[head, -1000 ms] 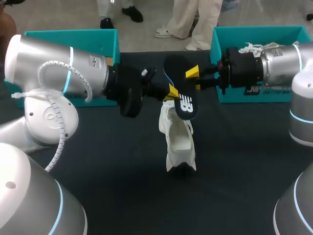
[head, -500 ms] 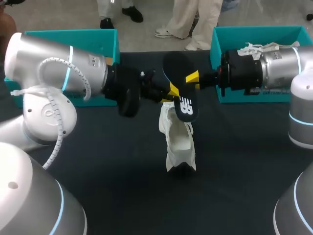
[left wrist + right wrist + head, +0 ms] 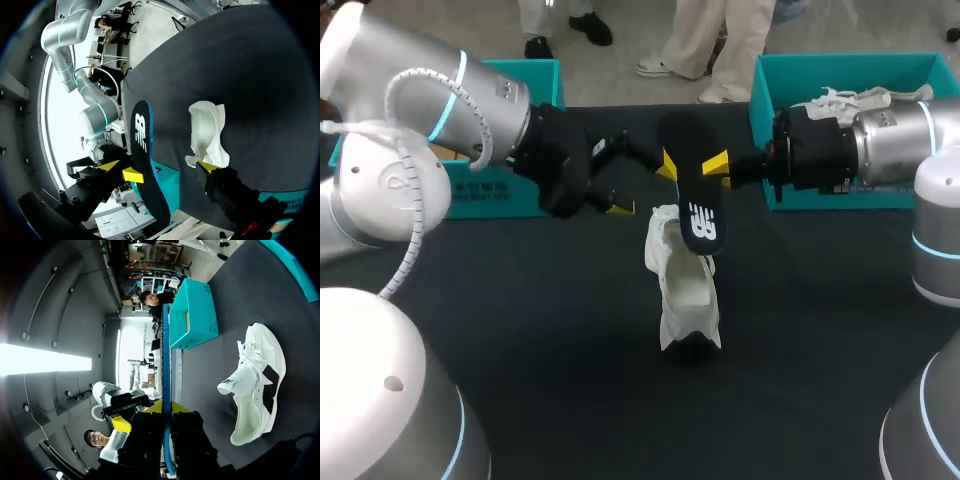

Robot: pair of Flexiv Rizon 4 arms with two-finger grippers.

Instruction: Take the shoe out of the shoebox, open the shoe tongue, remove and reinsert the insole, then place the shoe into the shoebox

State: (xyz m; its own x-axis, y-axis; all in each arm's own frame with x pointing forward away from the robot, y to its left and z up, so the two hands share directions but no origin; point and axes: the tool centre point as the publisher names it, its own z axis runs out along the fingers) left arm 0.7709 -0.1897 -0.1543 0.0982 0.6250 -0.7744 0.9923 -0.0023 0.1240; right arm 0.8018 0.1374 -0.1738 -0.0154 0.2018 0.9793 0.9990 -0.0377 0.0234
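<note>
The black insole hangs in the air above the table's middle, with my right gripper shut on its upper part. In the right wrist view the insole shows edge-on, pinched between that gripper's yellow tips. My left gripper is wide open just left of the insole and does not touch it. From the left wrist, the insole stands ahead of the spread fingers of the left gripper. The white shoe rests on the dark table under the insole, seen also as shoe and shoe.
A teal shoebox stands at the back left behind my left arm. A second teal box at the back right holds a white thing with laces. The dark table is bare around the shoe.
My left gripper let go of the insole, opened wide and drew back to the left. My right gripper closed on the insole and now holds it alone.
</note>
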